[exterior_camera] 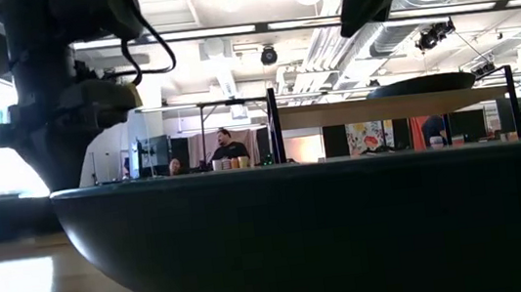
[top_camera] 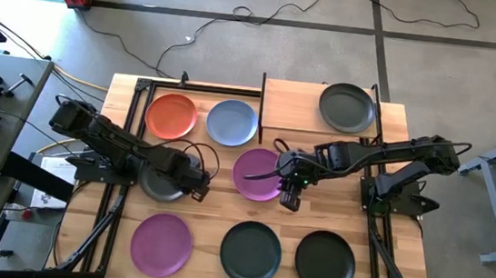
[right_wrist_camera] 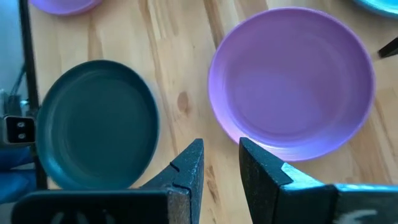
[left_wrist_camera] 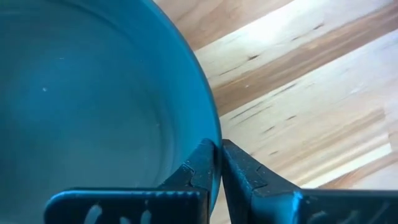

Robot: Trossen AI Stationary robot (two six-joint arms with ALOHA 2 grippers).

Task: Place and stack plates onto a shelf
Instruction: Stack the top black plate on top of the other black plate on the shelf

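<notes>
The step in hand looks like the pick-up of a dark grey plate point(left_wrist_camera: 93, 106) by the left gripper point(left_wrist_camera: 217, 163): in the left wrist view its two fingers are pressed nearly together with the plate's rim pinched between them, one finger inside the bowl of the plate and the other outside over the bare table point(left_wrist_camera: 311, 81). In the high view that plate point(top_camera: 158, 183) lies on the table under the left arm, mostly hidden by it, so whether it is already clear of the wood cannot be told. The right gripper point(right_wrist_camera: 221, 163) hovers with its jaws partly apart and nothing between them; just ahead of its fingertips lies a purple plate point(right_wrist_camera: 292, 99), its near rim close to the gap, and off to one side of the jaws sits another dark grey plate point(right_wrist_camera: 93, 130). The shelf point(top_camera: 292, 107) stands at the far side of the table, well away from both jaws, and carries one dark grey plate point(top_camera: 346, 106) on its board so far; the orange plate point(top_camera: 171, 115) and the pale blue plate point(top_camera: 231, 122) lie beside it, within the dark frame. The next move for the left arm, as I judge it, calls for a lift that keeps the pinched rim from slipping, since the plate hangs from one edge, then a carry to the shelf.
</notes>
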